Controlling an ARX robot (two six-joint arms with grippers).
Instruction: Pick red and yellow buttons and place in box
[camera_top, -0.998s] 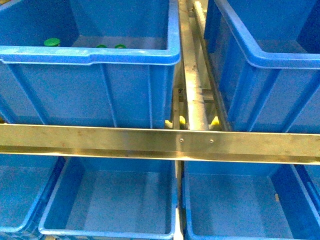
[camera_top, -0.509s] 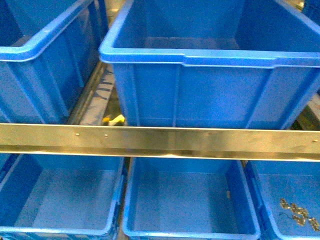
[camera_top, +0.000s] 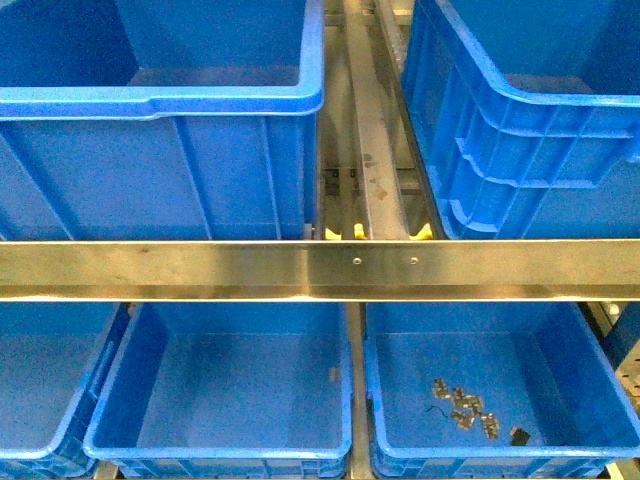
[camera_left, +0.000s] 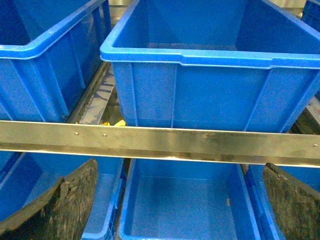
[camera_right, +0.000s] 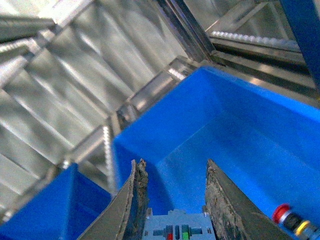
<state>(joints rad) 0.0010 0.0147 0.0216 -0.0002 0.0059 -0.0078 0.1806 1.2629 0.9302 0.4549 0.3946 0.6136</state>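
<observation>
Buttons (camera_right: 292, 219): red and yellow, in blue bin (camera_right: 240, 135) just beside right gripper (camera_right: 172, 197) | right jaws closed on an object, left gripper (camera_left: 180, 200) spread, empty | risk: blurred view, misjudged reach clips bin wall.

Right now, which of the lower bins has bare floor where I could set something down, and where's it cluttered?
The lower middle bin, below the steel rail, shows a bare floor. The lower left bin also looks bare where visible. The lower right bin is bare near its rail side, but small metal parts clutter its middle and front. The gap between the upper bins holds a roller track.
</observation>
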